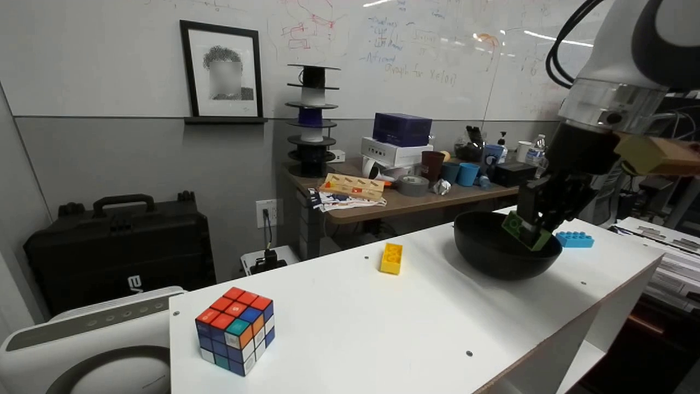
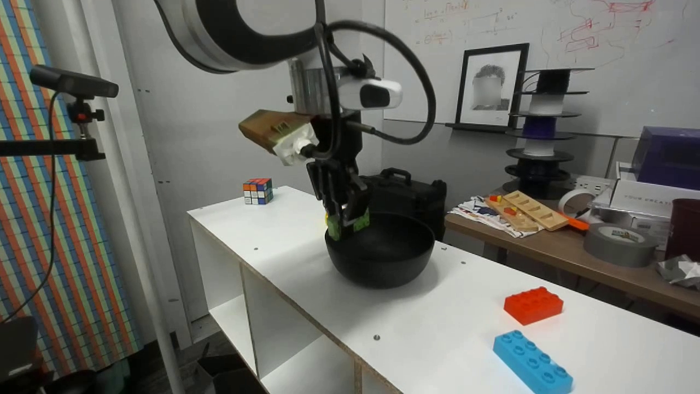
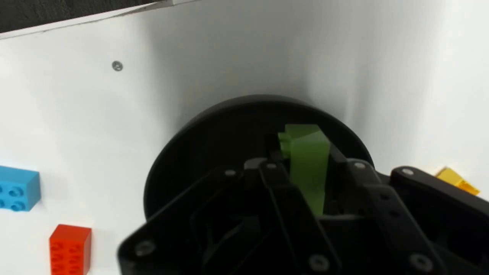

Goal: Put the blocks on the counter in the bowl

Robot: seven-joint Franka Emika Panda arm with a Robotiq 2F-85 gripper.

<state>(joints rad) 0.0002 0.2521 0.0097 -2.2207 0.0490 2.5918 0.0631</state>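
White and smooth, the table [image 1: 339,328] slants across the lower frame in both exterior views. Above it a green block [image 3: 309,164] hangs tilted, pinched between the fingers [image 3: 280,187], which press it from two sides; in the wrist view it shows inside the outline of the black bowl [image 2: 383,268]. Whether its lower end dips beneath the bowl's rim, I cannot tell. Apart from the bowl, a yellow block [image 1: 391,260] lies near the middle of an exterior view. At the lower right of an exterior view, a red block [image 2: 533,305] and a light blue block [image 2: 533,361] lie near each other but apart. Farther off stands a multicoloured puzzle cube [image 1: 235,331], lower left in an exterior view. Behind, a brown desk [image 1: 404,206] bears a stack of spools [image 1: 310,116] and some boxes [image 1: 402,128], with a framed portrait [image 1: 224,71] at upper left against the whiteboard [image 1: 109,65].
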